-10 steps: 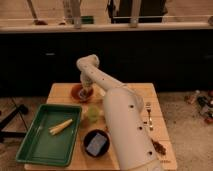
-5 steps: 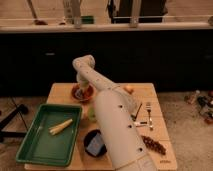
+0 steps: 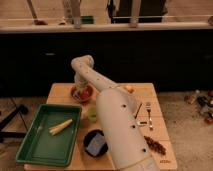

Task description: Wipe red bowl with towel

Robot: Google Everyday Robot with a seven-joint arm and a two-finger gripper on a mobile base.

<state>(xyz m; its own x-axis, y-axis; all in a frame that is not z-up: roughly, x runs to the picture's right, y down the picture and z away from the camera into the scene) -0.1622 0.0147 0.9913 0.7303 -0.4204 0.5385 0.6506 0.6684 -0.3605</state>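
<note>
The red bowl [image 3: 85,93] sits at the back left of the wooden table [image 3: 60,92]. My white arm rises from the bottom of the camera view, bends at an elbow above the table's back edge and comes down onto the bowl. My gripper [image 3: 78,90] is at the bowl's left part, down in or just over it. The towel is hidden; I cannot make it out under the gripper.
A green tray [image 3: 37,145] with a pale yellow item [image 3: 60,127] lies at the front left. A black bowl [image 3: 89,136] holding a flat blue-grey rectangle [image 3: 95,145] stands beside it. A pale cup [image 3: 92,114], a fork [image 3: 149,112] and a dark snack [image 3: 156,145] lie nearby.
The arm's elbow has swung a little to the left above the bowl over the second. The bowl stays in place.
</note>
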